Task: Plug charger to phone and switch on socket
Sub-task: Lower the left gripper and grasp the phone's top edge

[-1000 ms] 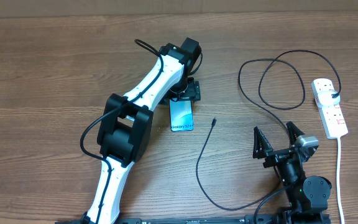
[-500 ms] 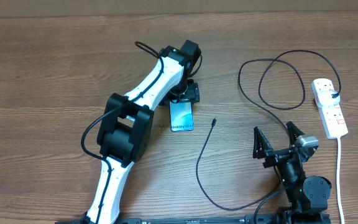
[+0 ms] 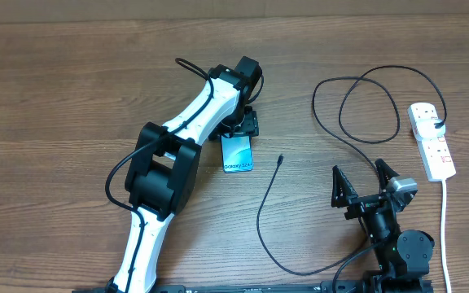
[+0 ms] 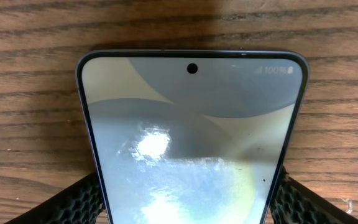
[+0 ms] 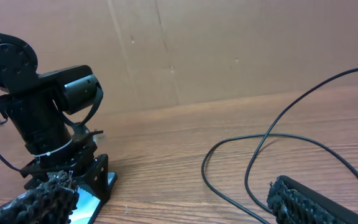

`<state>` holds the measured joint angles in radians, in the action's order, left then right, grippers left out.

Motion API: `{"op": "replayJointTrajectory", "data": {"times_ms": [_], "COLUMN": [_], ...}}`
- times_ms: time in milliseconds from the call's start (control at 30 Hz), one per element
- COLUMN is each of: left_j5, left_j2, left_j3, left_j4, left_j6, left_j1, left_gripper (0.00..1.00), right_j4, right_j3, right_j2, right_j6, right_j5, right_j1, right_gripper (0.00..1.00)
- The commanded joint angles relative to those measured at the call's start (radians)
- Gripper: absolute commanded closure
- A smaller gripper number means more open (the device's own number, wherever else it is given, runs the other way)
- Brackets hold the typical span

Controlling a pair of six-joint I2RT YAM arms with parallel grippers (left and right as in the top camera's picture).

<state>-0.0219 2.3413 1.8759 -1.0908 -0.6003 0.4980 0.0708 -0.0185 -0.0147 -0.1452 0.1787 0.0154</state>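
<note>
Two cameras show the phone (image 3: pixel 238 155) well, and each adds something. From overhead it lies flat on the wooden table (image 3: pixel 72 81), screen up, white band towards the robot, its far end under the left gripper (image 3: pixel 240 126). The left wrist camera fills with that end of the phone (image 4: pixel 191 124): punch-hole lens, glare on the glass, and a ribbed black pad (image 4: pixel 73 202) at each long edge. The fingers straddle the phone closely, but I cannot tell if they press on it.

Only the overhead view takes in the whole charger (image 3: pixel 259 216): its connector tip (image 3: pixel 280 160) lies just right of the phone, not touching it, and the cable loops away to the socket (image 3: pixel 431 140) at the right edge, with its white cord (image 3: pixel 446 228). The right gripper (image 3: pixel 357 166) stands near the robot's edge, fingers spread wide and empty.

The right wrist view looks low across the table: left arm (image 5: pixel 42 118) over the phone, a coil of charger (image 5: pixel 272 134), and a cardboard wall (image 5: pixel 229 50) behind.
</note>
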Motion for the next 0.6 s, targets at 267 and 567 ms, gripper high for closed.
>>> {"op": "replayJointTrajectory", "data": {"times_ms": [267, 567], "left_j5": [-0.028, -0.118], "left_j2": [0.028, 0.028], "left_j3": [-0.027, 0.042], "left_j4": [0.001, -0.017], "left_j6": [0.029, 0.047], "left_j1": [0.001, -0.021], "left_gripper": [0.34, 0.38], "right_j4": [-0.005, -0.001], "right_j3": [0.011, 0.011], "right_j2": [0.01, 0.01], "right_j6": [0.005, 0.02], "right_j5": [-0.006, -0.051], "right_j1": [0.007, 0.007], "right_gripper": [0.0, 0.0]}}
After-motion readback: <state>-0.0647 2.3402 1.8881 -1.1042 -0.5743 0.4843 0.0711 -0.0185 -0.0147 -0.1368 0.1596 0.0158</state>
